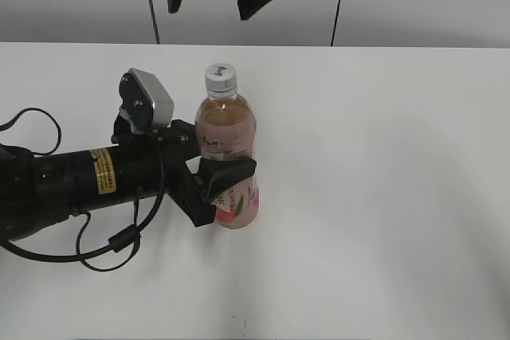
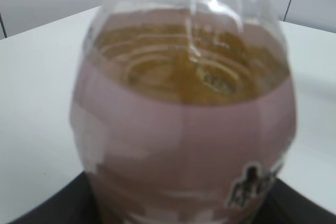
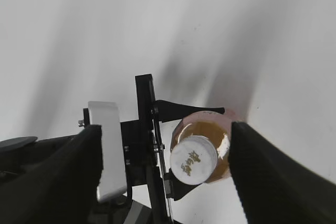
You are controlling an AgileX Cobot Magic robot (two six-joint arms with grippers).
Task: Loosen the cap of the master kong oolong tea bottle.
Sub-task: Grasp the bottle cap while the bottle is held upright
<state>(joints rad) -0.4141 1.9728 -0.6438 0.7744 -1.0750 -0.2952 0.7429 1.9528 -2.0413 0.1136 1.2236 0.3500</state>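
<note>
Left jaws [image 1: 225, 183] clamp upright bottle [image 1: 227, 129]; right jaws [image 3: 163, 171] wide, above cap [image 3: 193, 159].

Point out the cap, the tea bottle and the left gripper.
cap [image 3: 193, 159]: right wrist view, on its printed white top.
tea bottle [image 1: 225, 121]: exterior view, on the clear amber part above the label.
left gripper [image 1: 209, 163]: exterior view, midway between the fingertips around the bottle's label.

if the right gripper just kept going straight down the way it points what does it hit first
Most likely the cap of the tea bottle: it sits between the open right gripper fingers, directly below, though the remaining gap is hard to judge.
</note>
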